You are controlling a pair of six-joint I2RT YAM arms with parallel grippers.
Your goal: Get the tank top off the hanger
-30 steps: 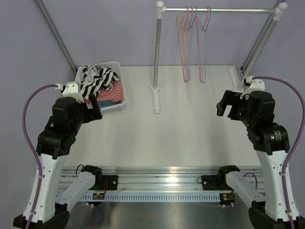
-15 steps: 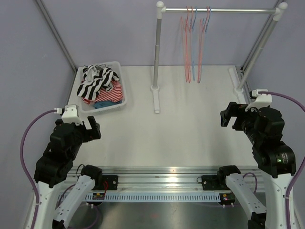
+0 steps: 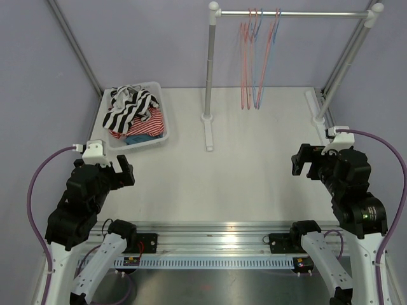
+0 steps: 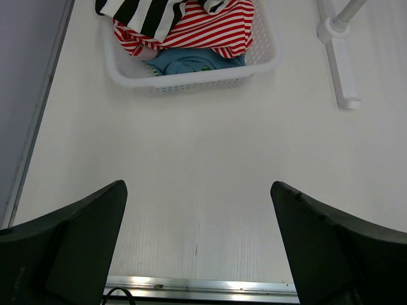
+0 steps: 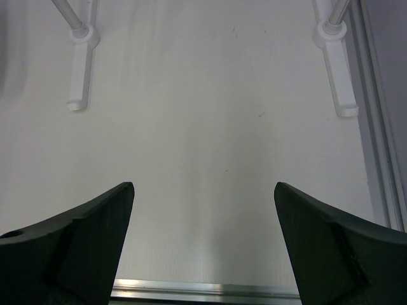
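No tank top hangs on any of the hangers (image 3: 254, 63). All of them, pink and blue, are bare and dangle slightly aslant from the rail (image 3: 299, 13) at the far right. The garment is judged to lie in the basket (image 3: 160, 136) at the far left. It would be somewhere in the heap with a black-and-white striped piece (image 3: 130, 105) and a red-and-white striped piece (image 4: 191, 28), but which piece it is cannot be told.

The left gripper (image 4: 197, 185) hovers over the near left of the table (image 3: 254, 171), jaws spread wide and holding nothing. The right gripper (image 5: 203, 185) does likewise at the near right.

The task appears complete and the step in hand is parking. To do it well, keep both arms low and near, well apart from the rack. Keep the jaws apart so no cloth snags, and confirm that no strap clings to a hook.
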